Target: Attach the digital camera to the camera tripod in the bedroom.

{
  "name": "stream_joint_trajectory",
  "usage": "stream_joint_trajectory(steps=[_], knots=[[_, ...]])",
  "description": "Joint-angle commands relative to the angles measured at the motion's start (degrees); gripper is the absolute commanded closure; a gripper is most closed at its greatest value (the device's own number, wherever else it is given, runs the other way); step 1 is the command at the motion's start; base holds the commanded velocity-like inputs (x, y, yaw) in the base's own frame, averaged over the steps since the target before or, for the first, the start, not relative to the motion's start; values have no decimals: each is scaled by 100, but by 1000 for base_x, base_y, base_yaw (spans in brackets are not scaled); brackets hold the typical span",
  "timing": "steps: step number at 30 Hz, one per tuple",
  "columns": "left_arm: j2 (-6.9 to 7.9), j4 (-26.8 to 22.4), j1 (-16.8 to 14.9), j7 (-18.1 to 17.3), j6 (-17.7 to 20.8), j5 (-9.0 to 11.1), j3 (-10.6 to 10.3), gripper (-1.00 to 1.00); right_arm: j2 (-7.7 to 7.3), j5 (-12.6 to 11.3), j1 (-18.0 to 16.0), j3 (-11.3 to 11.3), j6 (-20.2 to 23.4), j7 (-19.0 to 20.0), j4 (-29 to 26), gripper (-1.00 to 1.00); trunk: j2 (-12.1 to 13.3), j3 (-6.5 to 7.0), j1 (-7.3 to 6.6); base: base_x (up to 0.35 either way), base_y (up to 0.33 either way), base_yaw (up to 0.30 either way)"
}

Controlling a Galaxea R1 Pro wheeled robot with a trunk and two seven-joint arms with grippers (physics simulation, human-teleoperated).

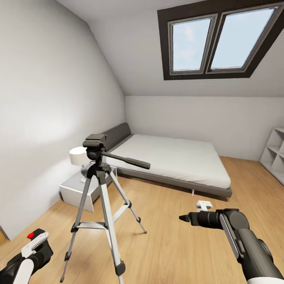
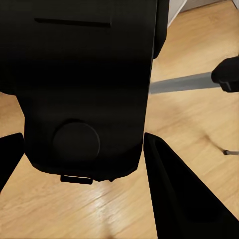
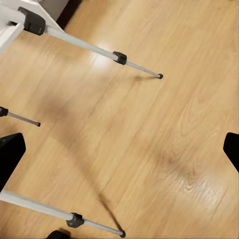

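The camera tripod [image 1: 100, 185] stands on the wood floor at centre left, silver legs spread, its black head [image 1: 94, 142] bare on top and the pan handle [image 1: 128, 160] pointing right. At the bottom left corner my left gripper [image 1: 37, 249] is shut on the digital camera [image 1: 31, 236], whose red button faces up; it is lower than the tripod head and to its left. In the left wrist view the black camera body [image 2: 84, 84] sits between the two fingers [image 2: 174, 194]. My right gripper [image 1: 184, 217] hangs open to the tripod's right, over tripod legs [image 3: 84, 44] and floor.
This is the bedroom: a low grey bed [image 1: 173, 161] against the far wall, a nightstand [image 1: 81, 191] with a white lamp [image 1: 78, 156] just behind the tripod, a white shelf [image 1: 276, 152] at the right, and a skylight [image 1: 221, 37]. A small white object [image 1: 204, 204] at my right wrist is part of my arm.
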Motion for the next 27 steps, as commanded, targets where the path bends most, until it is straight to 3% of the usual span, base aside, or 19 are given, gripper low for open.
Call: stream_joint_trajectory(steps=[1, 27], knots=[[2, -8, -4, 40, 24, 41, -2, 100, 0, 22, -4, -6, 26, 31, -15, -100, -5, -7, 0, 11, 30, -5], [6, -8, -4, -2, 90, 81, -1, 100, 5, 26, -3, -6, 26, 31, -63, -100, -5, -7, 0, 2, 6, -1]])
